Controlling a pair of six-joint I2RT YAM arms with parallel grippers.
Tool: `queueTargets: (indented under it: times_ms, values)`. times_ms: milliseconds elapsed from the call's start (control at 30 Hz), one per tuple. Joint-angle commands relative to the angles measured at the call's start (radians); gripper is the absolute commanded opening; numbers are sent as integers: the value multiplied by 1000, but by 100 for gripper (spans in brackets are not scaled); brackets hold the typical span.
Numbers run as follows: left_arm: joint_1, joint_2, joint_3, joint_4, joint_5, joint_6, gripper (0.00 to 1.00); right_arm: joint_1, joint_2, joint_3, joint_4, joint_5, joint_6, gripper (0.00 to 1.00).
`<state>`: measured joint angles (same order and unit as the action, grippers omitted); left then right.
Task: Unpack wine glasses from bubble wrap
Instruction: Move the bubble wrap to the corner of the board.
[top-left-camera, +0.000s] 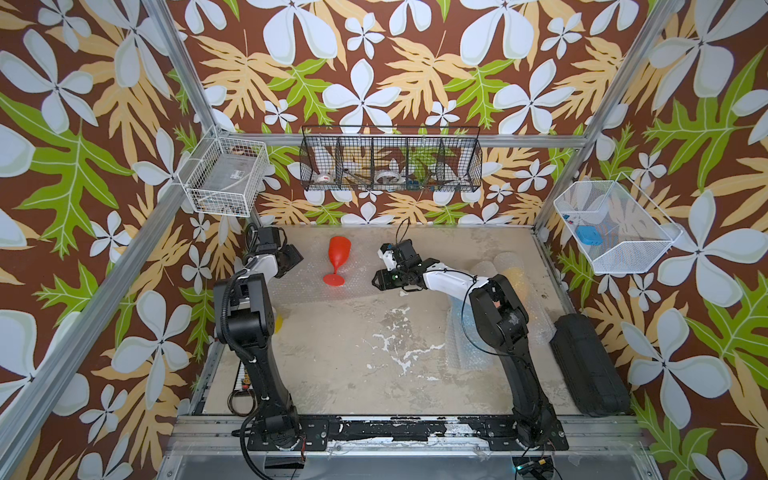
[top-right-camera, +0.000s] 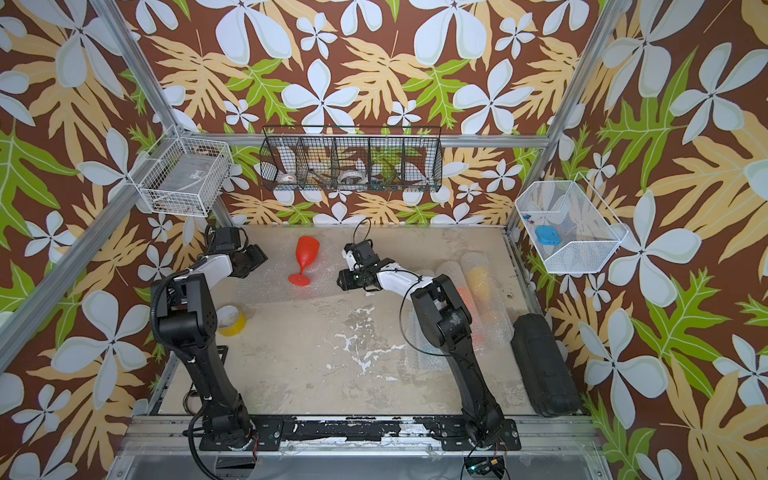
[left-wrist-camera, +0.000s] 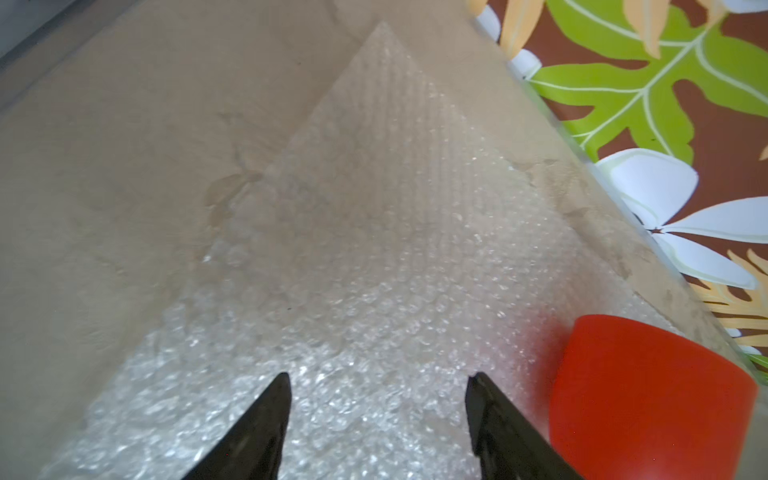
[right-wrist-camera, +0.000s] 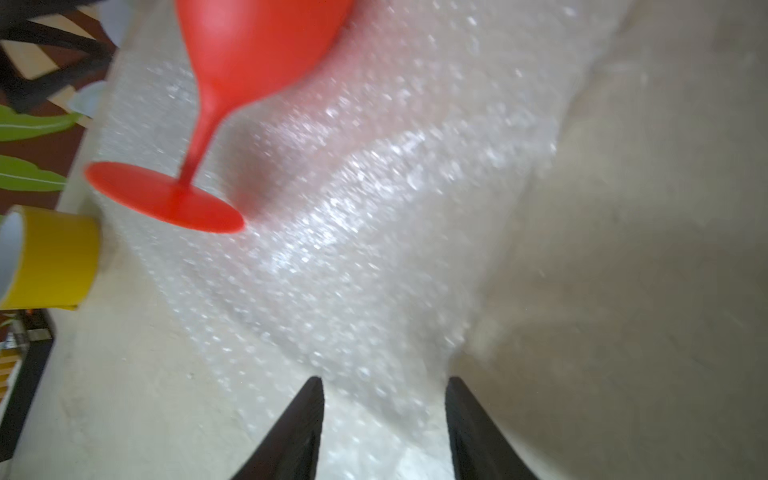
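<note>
Right of the red glass (top-left-camera: 336, 259) and nearer the arm bases, three bubble wrap rolls (top-right-camera: 484, 291) show pale orange, yellow and blue inside, so roughly one of four looks unpacked. The red glass lies bare on a flat sheet (top-left-camera: 299, 286), between the left gripper (left-wrist-camera: 378, 376) and right gripper (right-wrist-camera: 383, 379), both spread, empty and clear of it.

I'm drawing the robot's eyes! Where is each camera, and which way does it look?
Top views: high up, looking down on table, left arm, right arm, red glass.
Left wrist: on the left arm, past the open left gripper over flat bubble wrap.
Right wrist: on the right arm, past the open right gripper toward the glass.
Shared: both wrists see glass and wrap.
</note>
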<state>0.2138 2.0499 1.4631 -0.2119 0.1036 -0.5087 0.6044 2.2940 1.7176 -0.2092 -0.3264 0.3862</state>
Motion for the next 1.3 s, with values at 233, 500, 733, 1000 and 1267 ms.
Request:
queueTargets:
  times_ms: [233,500,733,1000,1267]
  values:
    - [19,32,-18,-14,20,5,68,1,47,-3,76,-108,87,51]
    - [21,43,-14,1,19,-1,68,2,90,-16,140,-165,157,38]
    - [21,103,27,0,33,-9,67,2,158,35,187,-182,206,23]
    - [21,111,74,8,36,-15,67,1,250,183,171,-161,226,22]
    - [21,108,106,5,38,-11,66,-11,388,440,63,-151,210,21]
